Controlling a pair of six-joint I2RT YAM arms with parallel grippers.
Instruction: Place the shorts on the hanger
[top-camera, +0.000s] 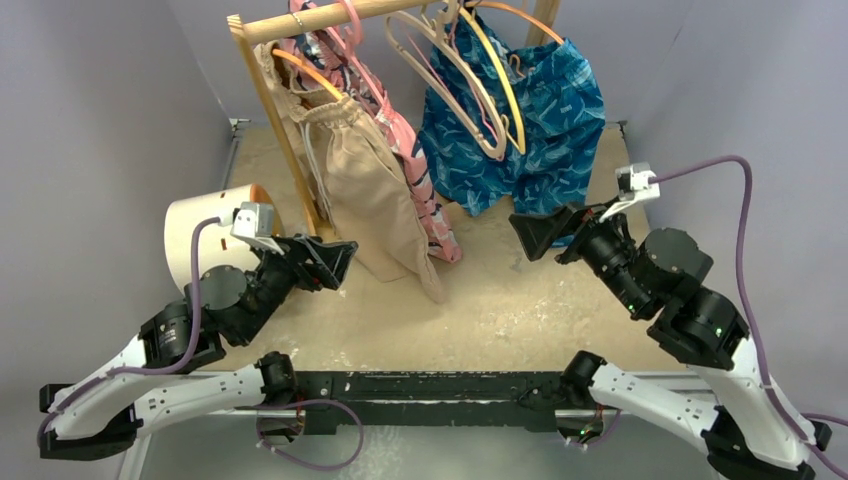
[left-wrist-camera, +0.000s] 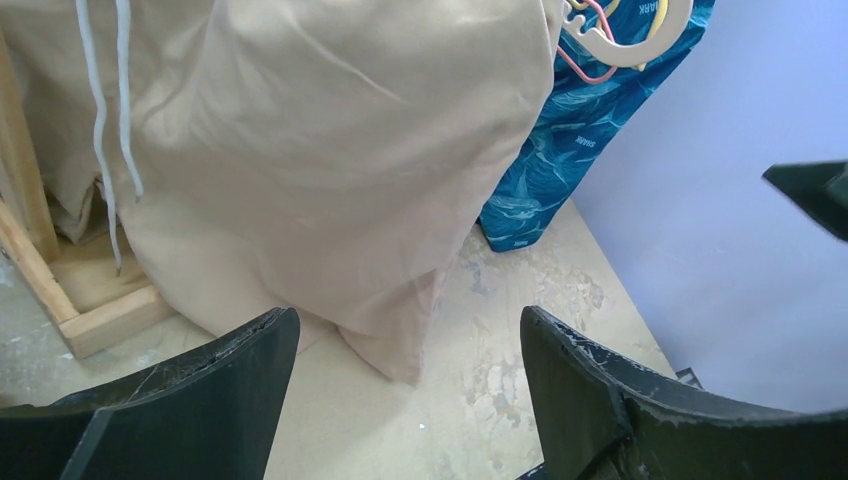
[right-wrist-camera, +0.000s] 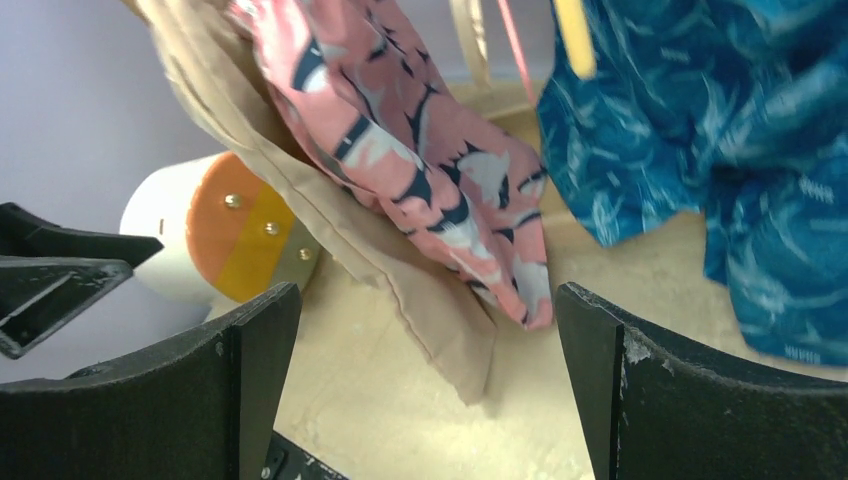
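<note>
- We see the shorts (top-camera: 428, 195) hanging from the far wooden rack (top-camera: 288, 150), draped down its left half.
- They lie against the right side of the plain beige shorts (top-camera: 368, 190). The blue patterned shorts (top-camera: 535, 130) hang further right, apart from them.
- The hanger (top-camera: 352, 30) shows at the rod above the shorts. Fabric and other hangers hide much of it, so we cannot tell how the cloth sits on it.
- Our left gripper (top-camera: 340, 265) hovers near the lower left of the beige shorts with its fingers spread wide and nothing between them. In its wrist view only beige cloth and table fill the gap.
- Our right gripper (top-camera: 530, 238) hangs in front of the blue shorts, with its jaws fully apart and empty. From its wrist view, the pink shorts' lower hem lies beyond the gap, not touched.
- A white cylinder (top-camera: 205, 235) with an orange and yellow end lies on its side at the left of the table (top-camera: 520, 310), behind our left arm.
</note>
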